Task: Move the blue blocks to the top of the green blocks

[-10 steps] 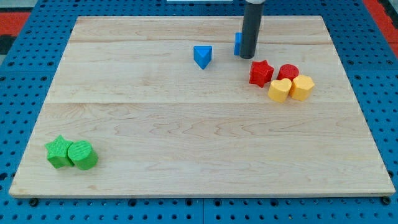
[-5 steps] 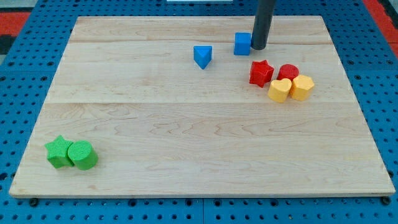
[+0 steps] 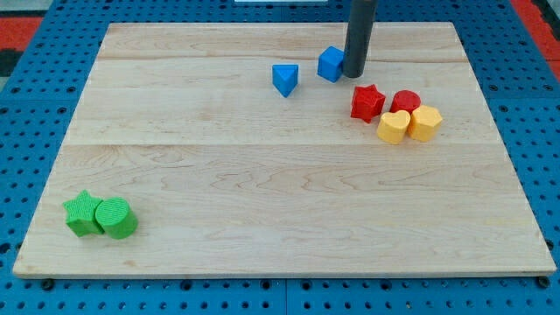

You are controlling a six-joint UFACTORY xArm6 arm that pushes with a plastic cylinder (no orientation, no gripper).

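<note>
Tip (image 3: 353, 73) touches blue cube (image 3: 331, 64) on its right; blue triangle (image 3: 284, 79) just left of cube. No end effector, just rod.

No text, label, brand, number or sign can be read anywhere in the camera view: the wooden board (image 3: 280, 175), the blue pegboard (image 3: 35, 131) around it, the coloured blocks and the dark rod all carry no legible markings
</note>
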